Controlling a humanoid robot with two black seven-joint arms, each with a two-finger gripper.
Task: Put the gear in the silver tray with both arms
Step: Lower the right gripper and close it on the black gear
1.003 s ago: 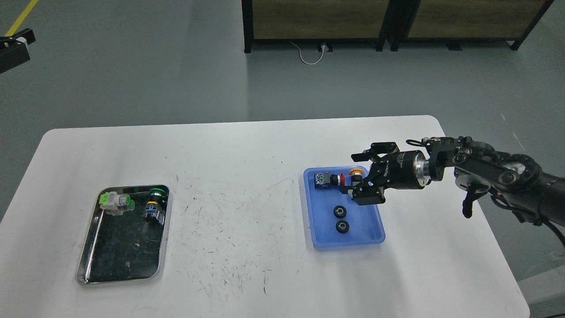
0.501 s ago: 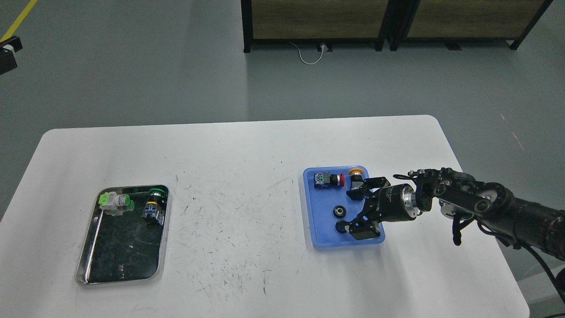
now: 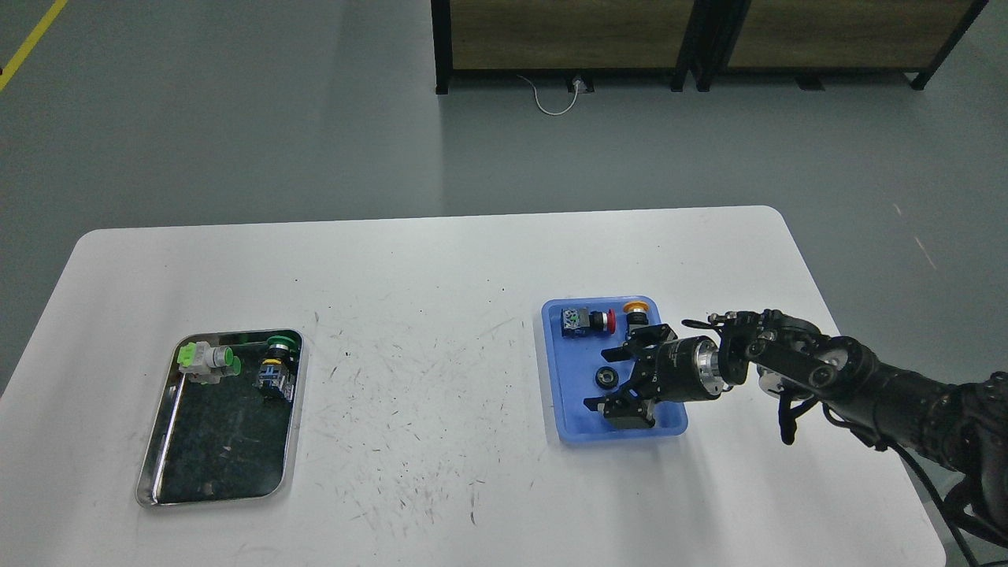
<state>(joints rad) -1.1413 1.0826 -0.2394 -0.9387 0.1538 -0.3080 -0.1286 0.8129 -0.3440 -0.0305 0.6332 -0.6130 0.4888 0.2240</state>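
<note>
Reaching into the blue tray (image 3: 568,417), the right gripper (image 3: 618,378) has its fingers (image 3: 608,407) spread apart, grasping nothing, beside one black gear (image 3: 605,377). The silver tray (image 3: 157,461) sits well left of the blue tray on the table (image 3: 441,252), holding two push-button parts (image 3: 236,366).

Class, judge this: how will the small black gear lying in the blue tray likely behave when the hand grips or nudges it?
The black gear looks round and lies flat, so a nudge probably slides it; tipped on edge, it may roll. It seems rigid, unlikely to flex. Being small, it could slip from the right hand, open above the blue tray.
</note>
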